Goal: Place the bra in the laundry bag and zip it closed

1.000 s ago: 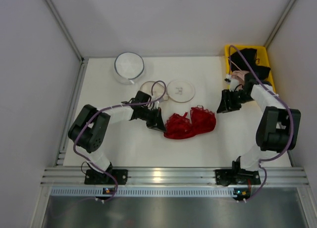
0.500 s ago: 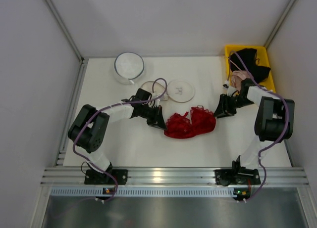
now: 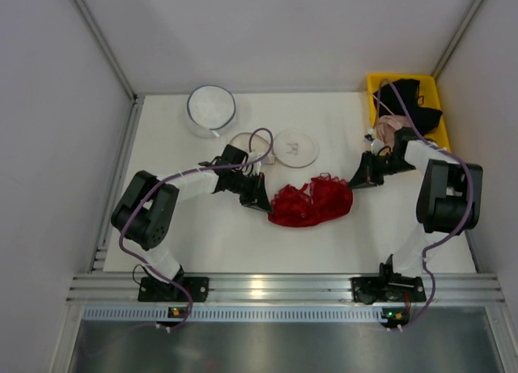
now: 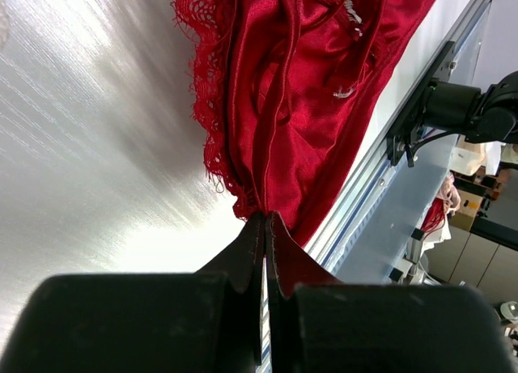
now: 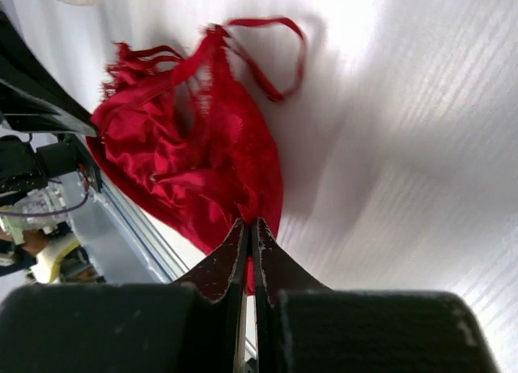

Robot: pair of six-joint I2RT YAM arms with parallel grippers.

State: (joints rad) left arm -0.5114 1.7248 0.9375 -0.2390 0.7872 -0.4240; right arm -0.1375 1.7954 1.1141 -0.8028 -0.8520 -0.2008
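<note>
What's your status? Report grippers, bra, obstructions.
Left gripper shut on bra. Right gripper shut at bra's edge, hold unclear. Bra on table, outside bag. Nothing between them.

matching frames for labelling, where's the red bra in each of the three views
Top external: the bra lies centre of the table, between the left gripper and right gripper.
Left wrist: it fills the upper middle, its lace edge pinched in the closed fingertips.
Right wrist: left of centre, reaching the closed fingertips.
Shared landmark: the metal rail along the table's near edge, beyond the bra in both wrist views.
</note>
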